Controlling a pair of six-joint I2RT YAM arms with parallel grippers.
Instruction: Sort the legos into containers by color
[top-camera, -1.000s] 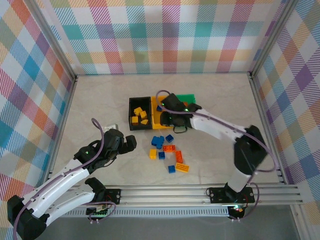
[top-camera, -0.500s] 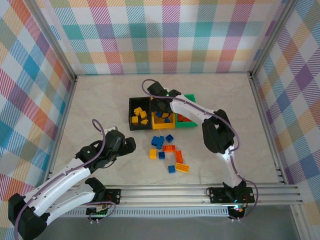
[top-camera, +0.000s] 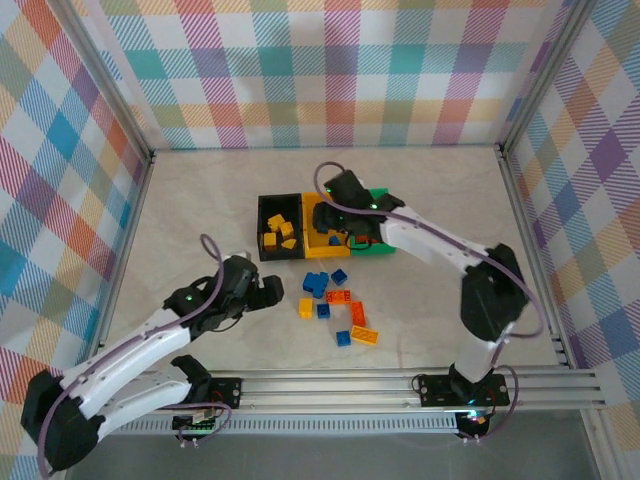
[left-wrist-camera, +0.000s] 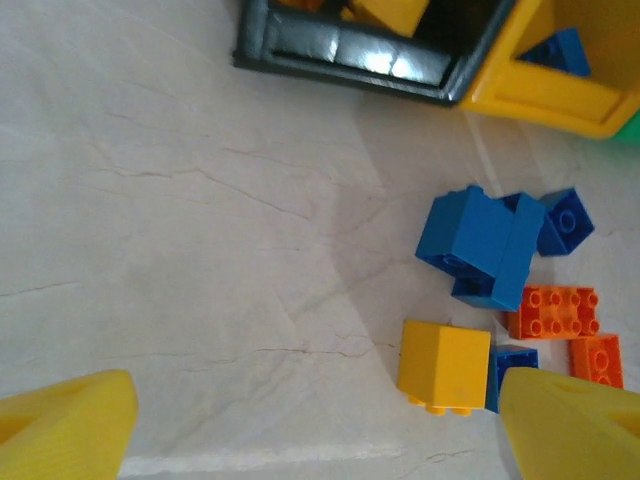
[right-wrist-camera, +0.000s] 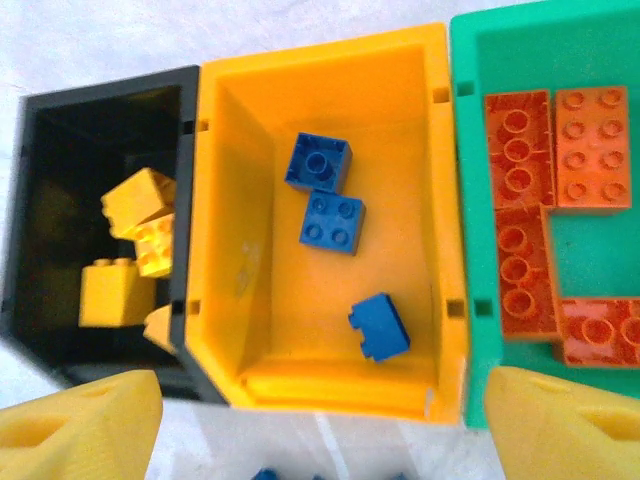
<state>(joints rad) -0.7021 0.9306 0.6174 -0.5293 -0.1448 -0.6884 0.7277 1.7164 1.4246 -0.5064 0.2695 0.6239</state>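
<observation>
Judging the legos (top-camera: 338, 297) by their look, we take them for light, stiff plastic bricks, smooth on the sides and so a little slippery; they should not crush, but an off-centre pinch could squirt one sideways or tip it. We would take each across two flat opposite walls, below the studs, and choose one that stands free of its neighbours.

The unsorted ones lie in a loose cluster on the table (left-wrist-camera: 200, 250), just in front of the three bins; the rest are sorted, with yellow bricks in the black bin (right-wrist-camera: 100, 98), three blue in the yellow bin (right-wrist-camera: 232, 200) and orange ones in the green bin (right-wrist-camera: 500, 50).

The left gripper (left-wrist-camera: 318, 425) hangs over bare table beside the cluster, fingers wide apart and nothing between them; the yellow brick (left-wrist-camera: 443, 365) sits near its right finger, close against a small blue one, so we would expect a side approach to nudge both.

The right gripper (right-wrist-camera: 322, 420) hangs above the near edge of the yellow bin, fingers spread wide and empty.
</observation>
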